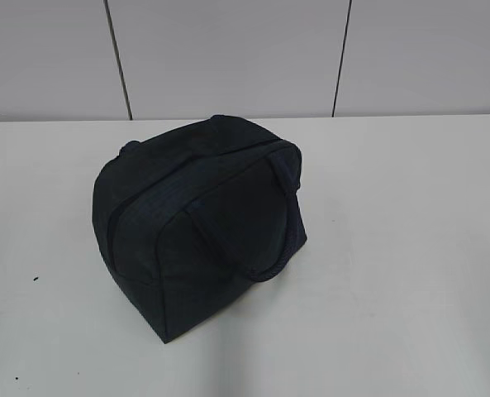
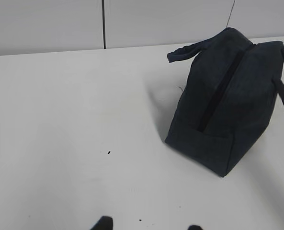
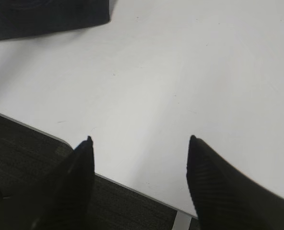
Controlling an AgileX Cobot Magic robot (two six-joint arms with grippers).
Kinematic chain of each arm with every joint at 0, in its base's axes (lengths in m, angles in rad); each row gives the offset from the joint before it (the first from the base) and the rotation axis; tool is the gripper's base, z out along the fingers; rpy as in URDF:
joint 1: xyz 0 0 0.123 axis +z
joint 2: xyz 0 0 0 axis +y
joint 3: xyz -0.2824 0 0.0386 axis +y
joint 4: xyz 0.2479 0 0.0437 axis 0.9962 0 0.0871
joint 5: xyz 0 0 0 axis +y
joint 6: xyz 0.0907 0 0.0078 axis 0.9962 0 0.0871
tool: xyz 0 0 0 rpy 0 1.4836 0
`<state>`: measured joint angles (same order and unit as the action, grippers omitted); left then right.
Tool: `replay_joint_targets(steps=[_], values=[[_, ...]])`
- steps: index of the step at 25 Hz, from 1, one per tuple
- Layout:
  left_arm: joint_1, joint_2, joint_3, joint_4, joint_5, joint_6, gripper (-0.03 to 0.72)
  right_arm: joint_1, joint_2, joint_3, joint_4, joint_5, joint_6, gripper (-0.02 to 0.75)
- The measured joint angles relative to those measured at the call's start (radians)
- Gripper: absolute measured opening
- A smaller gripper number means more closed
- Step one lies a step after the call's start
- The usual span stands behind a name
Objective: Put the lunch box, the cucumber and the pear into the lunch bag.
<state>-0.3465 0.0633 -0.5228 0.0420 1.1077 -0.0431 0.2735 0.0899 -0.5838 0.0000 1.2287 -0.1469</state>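
Note:
The dark navy lunch bag (image 1: 202, 223) stands on the white table with its zipper shut and its two handles drooping. It also shows in the left wrist view (image 2: 230, 103) and at the top left corner of the right wrist view (image 3: 46, 17). The lunch box, the cucumber and the pear are out of view. My left gripper (image 2: 149, 225) is open and empty, high over the table to the left of the bag; only its fingertips (image 2: 103, 223) show. My right gripper (image 3: 139, 141) is open and empty above the table's front edge. Neither gripper shows in the exterior view.
The white table (image 1: 410, 248) runs back to a grey panelled wall (image 1: 228, 50). The table's front edge (image 3: 132, 189) with dark floor below it shows in the right wrist view. Small dark specks (image 2: 108, 152) mark the tabletop.

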Motion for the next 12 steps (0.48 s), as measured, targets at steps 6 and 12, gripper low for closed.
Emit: replay_joint_targets(steps=[6, 12], values=[[0.000, -0.063, 0.000, 0.000, 0.000, 0.000, 0.286, 0.000, -0.104, 0.072, -0.006, -0.066, 0.033, 0.475], [0.000, -0.081, 0.000, 0.000, 0.000, 0.000, 0.277, 0.000, -0.108, 0.083, -0.021, -0.068, 0.051, 0.475]])
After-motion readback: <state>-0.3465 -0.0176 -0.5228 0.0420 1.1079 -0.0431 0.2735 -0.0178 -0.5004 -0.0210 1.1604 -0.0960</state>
